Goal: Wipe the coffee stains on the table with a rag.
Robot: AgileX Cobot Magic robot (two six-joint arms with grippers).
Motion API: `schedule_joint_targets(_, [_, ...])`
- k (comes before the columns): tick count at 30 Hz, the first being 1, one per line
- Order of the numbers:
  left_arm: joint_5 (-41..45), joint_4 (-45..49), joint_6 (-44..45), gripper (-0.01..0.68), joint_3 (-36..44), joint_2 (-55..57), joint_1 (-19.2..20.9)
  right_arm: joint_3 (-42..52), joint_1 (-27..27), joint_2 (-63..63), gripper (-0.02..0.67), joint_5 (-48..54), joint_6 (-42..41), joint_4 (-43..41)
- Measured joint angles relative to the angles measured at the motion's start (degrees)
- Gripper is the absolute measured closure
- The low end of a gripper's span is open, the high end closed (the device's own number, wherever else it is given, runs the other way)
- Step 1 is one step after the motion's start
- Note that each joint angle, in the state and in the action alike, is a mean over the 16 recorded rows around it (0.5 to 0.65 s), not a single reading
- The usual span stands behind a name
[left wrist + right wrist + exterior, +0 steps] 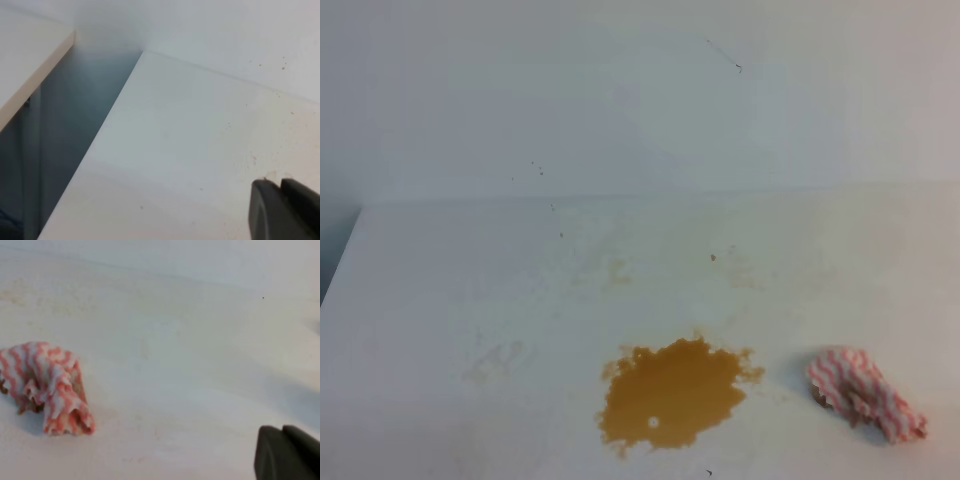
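Table [470, 290]: white, faintly smudged. Stain [672, 393]: orange-brown blotch near the front edge, centre. Rag [865, 392]: pink-and-white zigzag cloth, bunched, lying just right of the stain, apart from it. Right gripper [285, 452]: dark fingers pressed together at the lower right of its wrist view, holding nothing, the rag well off to their left. Left gripper [282, 207]: fingers nearly meeting over bare table near its left edge; grips nothing, far from rag and stain.

Frilly cloth rag [865, 394] on a smooth, matt white table [470, 290].
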Motion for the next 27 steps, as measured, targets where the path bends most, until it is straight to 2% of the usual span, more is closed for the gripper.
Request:
schedule_joint_targets(8, [0.0,0.0,0.0,0.674,0.0,0.0,0.0,0.1,0.0,0.0,0.651,-7.4,0.0,0.5])
schedule_joint_targets(21, [0.0,0.0,0.0,0.674,0.0,0.0,0.0,-0.5,0.0,0.0,0.651,-36.9,-1.0,2.0])
schedule_joint_targets(27, [0.0,0.0,0.0,0.675,0.0,0.0,0.0,-5.3,0.0,0.4,0.651,-42.4,-1.7,3.2])
